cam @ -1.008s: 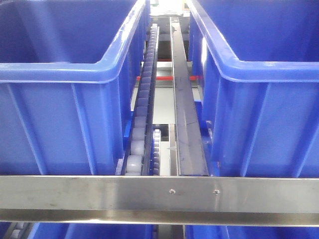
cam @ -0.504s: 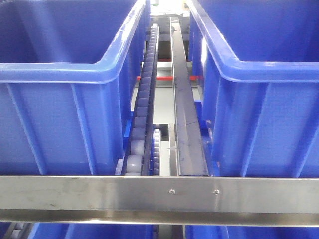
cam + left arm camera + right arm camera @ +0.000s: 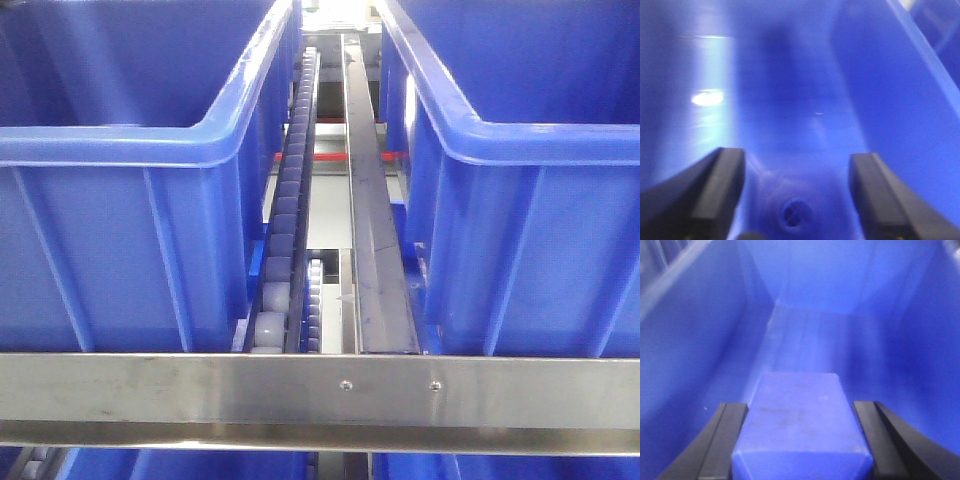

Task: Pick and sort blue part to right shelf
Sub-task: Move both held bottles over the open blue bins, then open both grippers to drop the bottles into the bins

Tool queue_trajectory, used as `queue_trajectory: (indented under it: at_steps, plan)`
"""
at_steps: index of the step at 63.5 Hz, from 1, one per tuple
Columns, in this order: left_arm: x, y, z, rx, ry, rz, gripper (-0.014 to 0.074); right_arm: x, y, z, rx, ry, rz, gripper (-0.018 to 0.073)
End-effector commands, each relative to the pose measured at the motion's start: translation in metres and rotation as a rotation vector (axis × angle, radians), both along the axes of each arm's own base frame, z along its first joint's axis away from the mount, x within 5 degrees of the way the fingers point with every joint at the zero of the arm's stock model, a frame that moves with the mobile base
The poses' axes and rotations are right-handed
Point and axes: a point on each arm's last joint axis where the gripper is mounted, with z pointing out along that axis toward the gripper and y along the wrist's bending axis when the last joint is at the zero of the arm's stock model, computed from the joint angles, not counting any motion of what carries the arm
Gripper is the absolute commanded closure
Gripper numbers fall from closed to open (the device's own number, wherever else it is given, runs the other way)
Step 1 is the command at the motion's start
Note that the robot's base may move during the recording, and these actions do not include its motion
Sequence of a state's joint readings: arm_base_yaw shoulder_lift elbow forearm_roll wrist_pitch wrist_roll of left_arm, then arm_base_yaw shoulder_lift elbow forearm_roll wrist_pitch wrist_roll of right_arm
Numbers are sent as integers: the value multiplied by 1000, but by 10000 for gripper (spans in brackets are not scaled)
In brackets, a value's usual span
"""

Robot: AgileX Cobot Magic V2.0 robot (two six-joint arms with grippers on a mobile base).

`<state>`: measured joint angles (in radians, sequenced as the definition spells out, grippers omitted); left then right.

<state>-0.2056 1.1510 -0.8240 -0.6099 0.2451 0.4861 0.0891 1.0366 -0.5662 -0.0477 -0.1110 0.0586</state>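
Note:
The blue part [image 3: 802,425], a faceted deep-blue block with a flat top face, fills the gap between the black fingers of my right gripper [image 3: 801,440], which is shut on it above the floor of a blue bin [image 3: 685,350]. My left gripper [image 3: 796,195] hangs inside another blue bin [image 3: 890,100]. Between its open, empty fingers shows the blue bin floor with a small round hole [image 3: 794,212]. The right shelf [image 3: 200,385] shows its steel front rail with two screws in the front view, where neither gripper appears.
Two large blue bins [image 3: 120,150] [image 3: 540,150] stand side by side on the rack. Between them run a white roller track [image 3: 285,230] and a steel guide bar [image 3: 370,230]. More blue bins sit below the front rail.

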Motion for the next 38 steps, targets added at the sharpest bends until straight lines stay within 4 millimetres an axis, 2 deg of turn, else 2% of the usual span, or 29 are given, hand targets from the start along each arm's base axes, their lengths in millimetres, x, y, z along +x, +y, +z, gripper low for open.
queue_trajectory:
  at_steps: [1,8,12,24,32,35,38]
  plan:
    - [11,-6,17,-25,-91,21,67,7,1,19,-5,-120,8,62]
    - [20,-9,14,-21,-78,19,67,10,1,16,3,-106,6,-90]
    - [21,-8,15,-20,-89,26,67,10,1,16,3,-102,6,-60]
    - [21,-8,19,-5,-106,23,86,10,1,19,3,-107,6,-56]
    - [16,-6,25,16,-133,14,178,8,1,37,7,-152,4,20]
    - [13,-5,29,14,-148,14,247,6,1,45,8,-174,4,81]
    - [9,-4,34,10,-167,15,318,4,0,51,9,-185,2,179]
